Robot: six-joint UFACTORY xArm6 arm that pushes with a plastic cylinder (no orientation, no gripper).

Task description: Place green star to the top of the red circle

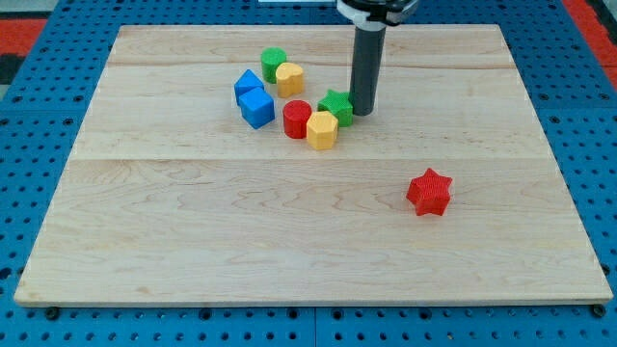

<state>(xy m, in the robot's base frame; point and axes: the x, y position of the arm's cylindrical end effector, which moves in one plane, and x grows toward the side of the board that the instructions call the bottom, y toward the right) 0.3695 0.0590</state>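
The green star (336, 104) sits on the wooden board, right of the red circle (297, 119) and just above a yellow hexagon (322, 129). The red circle touches the yellow hexagon's left side. My tip (362, 112) rests against the green star's right side, the dark rod rising from it toward the view's top.
A green circle (274, 64) and a yellow heart (289, 78) sit above the red circle. Two blue blocks (254, 98) lie to its left. A red star (429, 192) sits alone at the lower right. The board (193, 241) lies on a blue pegboard.
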